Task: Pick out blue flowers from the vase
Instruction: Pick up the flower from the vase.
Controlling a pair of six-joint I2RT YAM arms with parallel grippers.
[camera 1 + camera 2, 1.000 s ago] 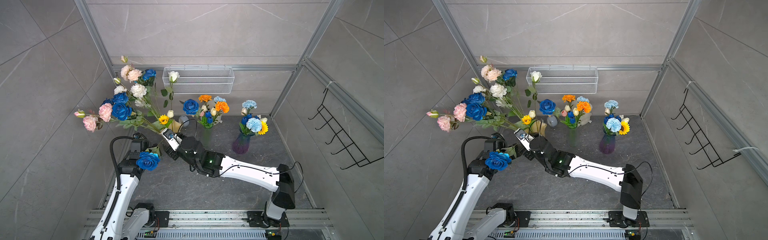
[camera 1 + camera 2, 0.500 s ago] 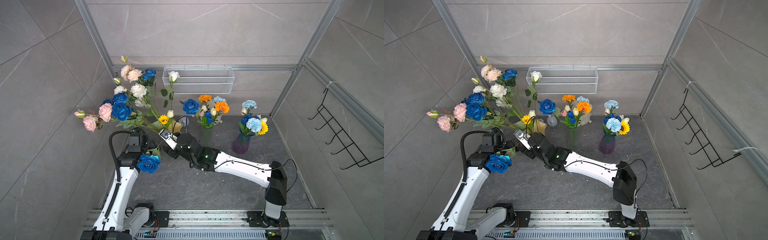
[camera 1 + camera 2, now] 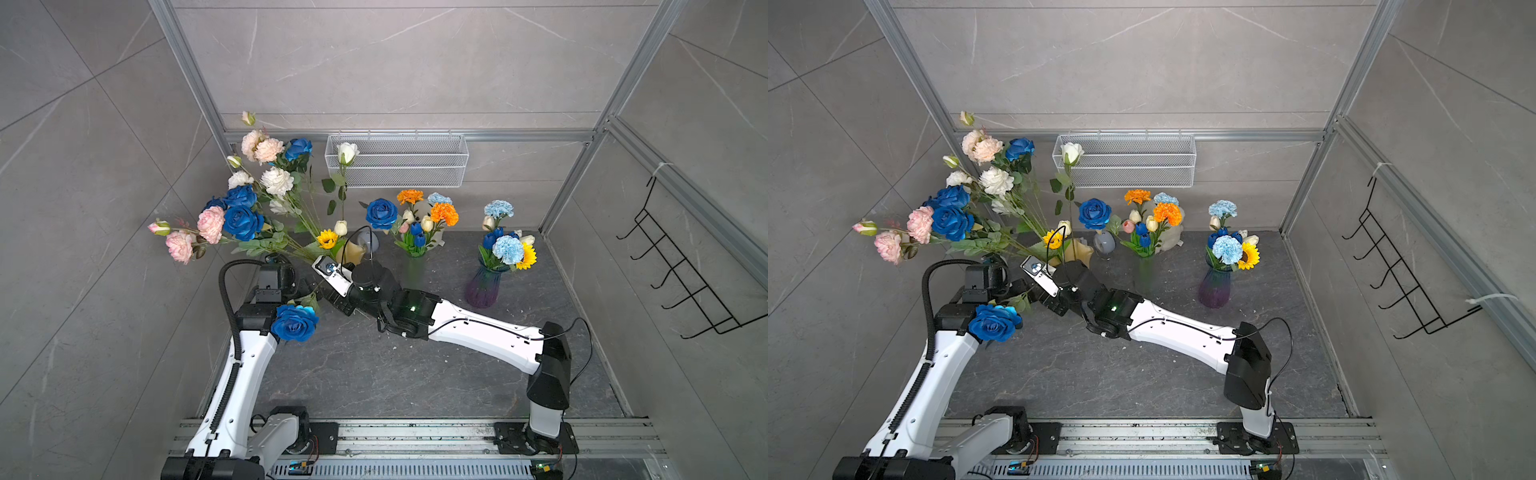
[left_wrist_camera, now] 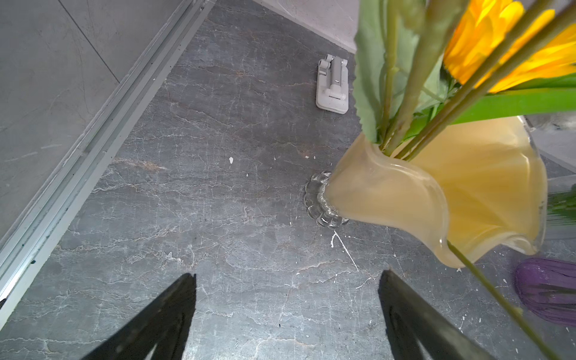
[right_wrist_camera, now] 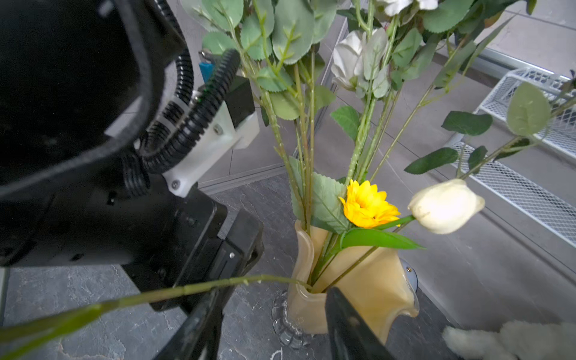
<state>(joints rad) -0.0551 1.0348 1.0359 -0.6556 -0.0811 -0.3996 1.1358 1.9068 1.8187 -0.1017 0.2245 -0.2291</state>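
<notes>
Left wrist view: left pincer [image 4: 288, 274] gapes beside amber vase [image 4: 420, 193].

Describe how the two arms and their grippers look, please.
Both arms have white links and black joints. The left arm carries a black corrugated hose; the right arm a thin black cable and a green light. Gripper fingers are black.

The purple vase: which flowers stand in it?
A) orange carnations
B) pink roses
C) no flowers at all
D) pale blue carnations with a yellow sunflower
D: in both top views the purple vase holds pale blue carnations and a yellow sunflower.
</notes>
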